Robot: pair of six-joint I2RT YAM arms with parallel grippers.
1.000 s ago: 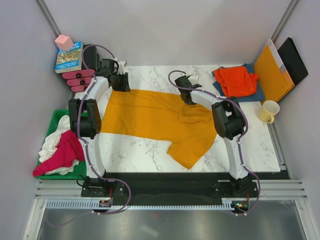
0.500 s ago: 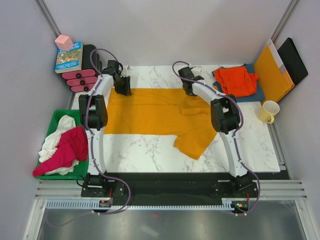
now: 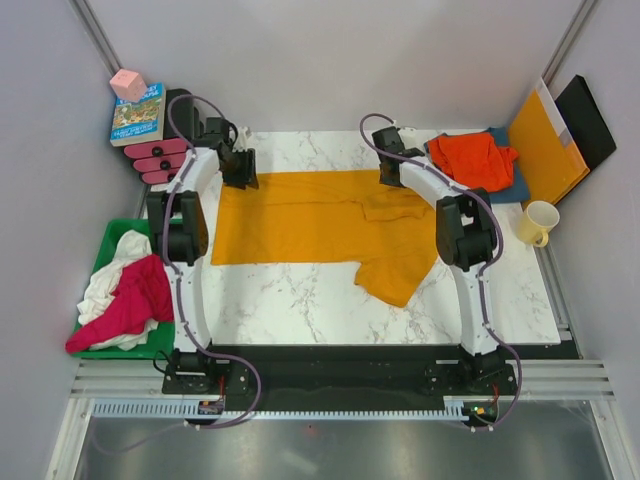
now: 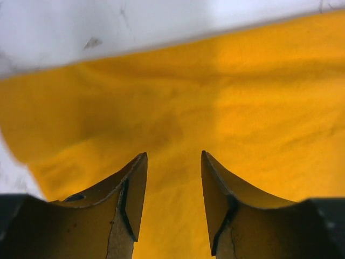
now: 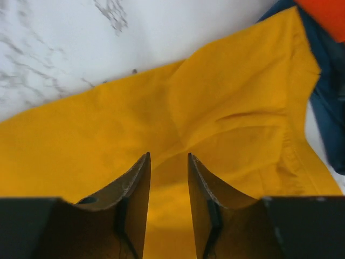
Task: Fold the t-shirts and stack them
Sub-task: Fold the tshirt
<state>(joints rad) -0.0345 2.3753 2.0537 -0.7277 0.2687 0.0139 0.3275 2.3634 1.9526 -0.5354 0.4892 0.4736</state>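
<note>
The mustard-yellow t-shirt (image 3: 300,220) is soft matt cloth; the table (image 3: 290,300) is smooth, marble-patterned, faintly glossy.

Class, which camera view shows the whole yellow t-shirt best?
The top external view: the yellow t-shirt lies spread whole across the table, outline and sleeve visible. Both wrist views show only close patches of its cloth.

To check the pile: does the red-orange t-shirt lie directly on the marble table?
No, in the top view the red-orange t-shirt lies on the dark blue t-shirt, whose edges show beside it.
</note>
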